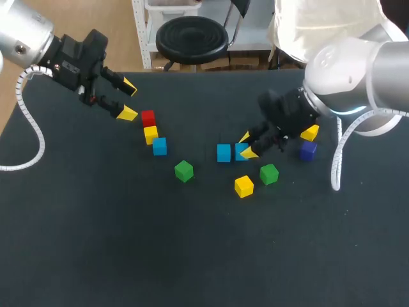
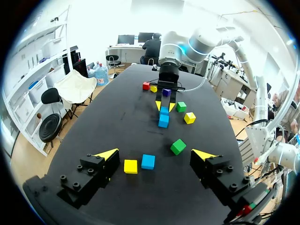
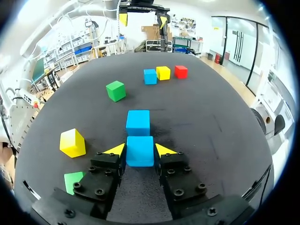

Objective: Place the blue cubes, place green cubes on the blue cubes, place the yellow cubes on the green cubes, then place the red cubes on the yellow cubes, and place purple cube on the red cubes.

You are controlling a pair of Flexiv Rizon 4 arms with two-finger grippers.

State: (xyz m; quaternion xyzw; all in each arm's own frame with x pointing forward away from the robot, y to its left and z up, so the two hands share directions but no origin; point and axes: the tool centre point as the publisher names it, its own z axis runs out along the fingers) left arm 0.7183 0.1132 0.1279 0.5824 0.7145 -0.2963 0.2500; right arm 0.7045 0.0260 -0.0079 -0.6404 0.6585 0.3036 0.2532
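Note:
My right gripper [image 1: 246, 146] is shut on a blue cube [image 3: 140, 151] that sits on the black table, its yellow tips pressing both sides. A second blue cube [image 3: 138, 122] lies just ahead of it, nearly touching. In the head view that pair [image 1: 223, 153] is at mid-table. A third blue cube [image 1: 159, 146] ends a short row with a yellow cube [image 1: 151, 134] and a red cube [image 1: 148, 118]. My left gripper [image 1: 126, 99] hangs open beside the red cube, holding nothing. Green cubes [image 1: 184, 171] [image 1: 269, 173], a yellow cube [image 1: 243, 186], another yellow cube [image 1: 310, 133] and a purple cube [image 1: 308, 150] lie loose.
In the left wrist view a second red cube [image 2: 146, 86] lies beyond my right arm, next to a yellow cube [image 2: 153, 88]. The table's far edge [image 1: 211, 71] runs behind both arms. The near half of the table [image 1: 192, 256] is bare black cloth.

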